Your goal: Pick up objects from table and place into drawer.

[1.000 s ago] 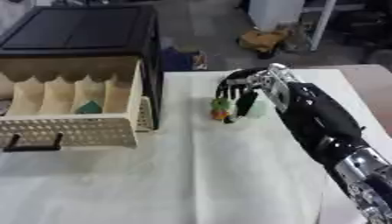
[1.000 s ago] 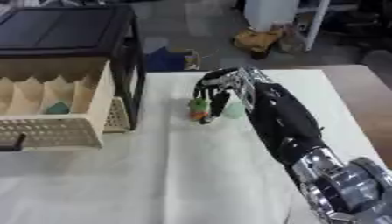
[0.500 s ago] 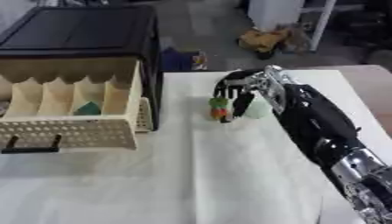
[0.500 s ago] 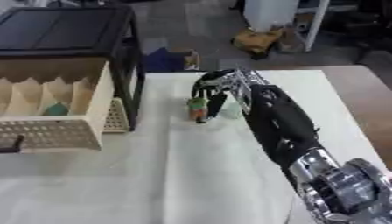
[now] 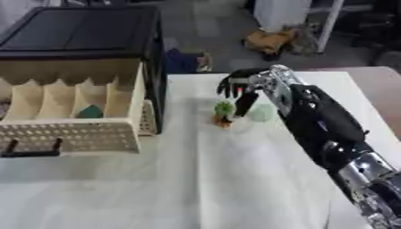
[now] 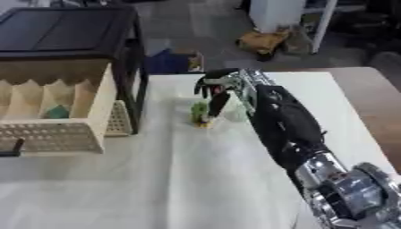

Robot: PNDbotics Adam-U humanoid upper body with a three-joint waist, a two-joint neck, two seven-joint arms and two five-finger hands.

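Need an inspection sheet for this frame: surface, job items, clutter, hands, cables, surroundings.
Surface: white table.
Job's things: small green-and-orange object on the table; pale green round object beside it; open drawer with dividers, a teal item in one compartment.
Clutter: nothing seen.
Hands: right hand over the green-and-orange object, fingers curled down, contact unclear; left hand not in view.
Cables: nothing seen.
Surroundings: black cabinet; floor items behind.

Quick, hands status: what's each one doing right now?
Right hand: fingers curled down at the small green and orange object; grasp cannot be told.
Left hand: not in view.
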